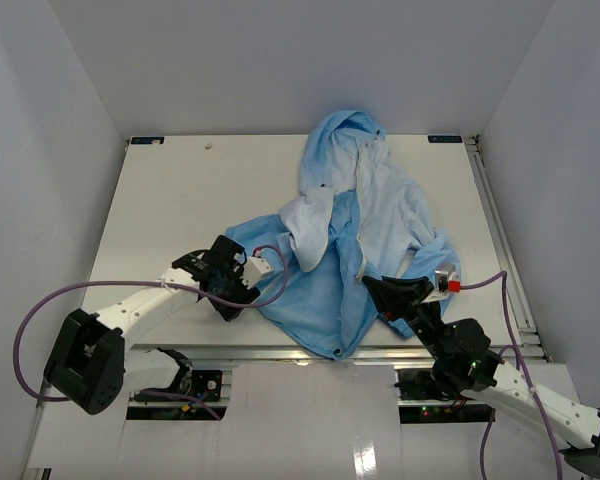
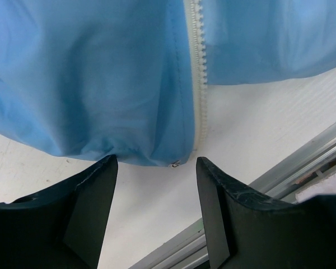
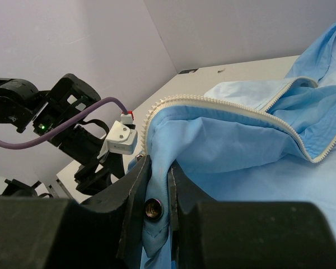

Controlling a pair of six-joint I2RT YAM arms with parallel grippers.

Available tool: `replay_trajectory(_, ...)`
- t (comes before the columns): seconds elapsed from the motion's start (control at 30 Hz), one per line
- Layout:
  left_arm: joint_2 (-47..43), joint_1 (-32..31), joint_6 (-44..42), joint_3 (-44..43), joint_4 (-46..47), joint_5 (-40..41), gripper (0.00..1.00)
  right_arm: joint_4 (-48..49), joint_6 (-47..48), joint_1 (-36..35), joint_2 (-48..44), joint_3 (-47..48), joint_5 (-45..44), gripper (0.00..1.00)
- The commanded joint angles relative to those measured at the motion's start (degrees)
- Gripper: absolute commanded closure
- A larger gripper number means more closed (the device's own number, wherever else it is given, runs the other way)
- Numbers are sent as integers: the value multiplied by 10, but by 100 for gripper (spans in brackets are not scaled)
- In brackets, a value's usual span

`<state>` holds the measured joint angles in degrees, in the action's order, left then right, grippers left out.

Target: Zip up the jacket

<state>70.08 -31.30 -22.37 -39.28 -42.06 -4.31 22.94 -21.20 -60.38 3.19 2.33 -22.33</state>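
Note:
The light blue jacket (image 1: 380, 215) lies spread on the white table (image 1: 170, 190), hood at the far side, front open. My left gripper (image 1: 237, 298) hovers at the jacket's near left hem. In the left wrist view it (image 2: 157, 163) is open and empty, just short of the hem (image 2: 101, 84), where the white zipper strip (image 2: 199, 84) ends beside a small metal piece (image 2: 173, 163). My right gripper (image 1: 372, 285) is at the right front edge. Its jaws (image 3: 159, 165) are shut on a fold of jacket fabric (image 3: 257, 145) with a metal snap (image 3: 154, 208), below the zipper teeth (image 3: 224, 103).
A metal rail (image 1: 280, 352) runs along the table's near edge, close to the left gripper (image 2: 302, 162). Grey walls enclose the table on three sides. The left arm (image 3: 73, 106) with its purple cable shows in the right wrist view.

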Motion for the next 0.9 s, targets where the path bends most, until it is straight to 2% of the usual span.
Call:
replay_trajectory(0.0, 22, 13, -28, -22, 4, 0, 32, 22, -4, 3, -16, -20, -3, 92)
replay_trajectory(0.37, 46, 13, -54, -21, 47, -43, 32, 20, -3, 3, -21, -20, -6, 92)
replay_trajectory(0.63, 61, 13, -55, -16, 32, -88, 32, 18, -3, 2, -25, -20, -10, 92)
replay_trajectory(0.87, 101, 12, -49, -18, 28, -49, 33, 12, -3, 2, -34, -20, -14, 92)
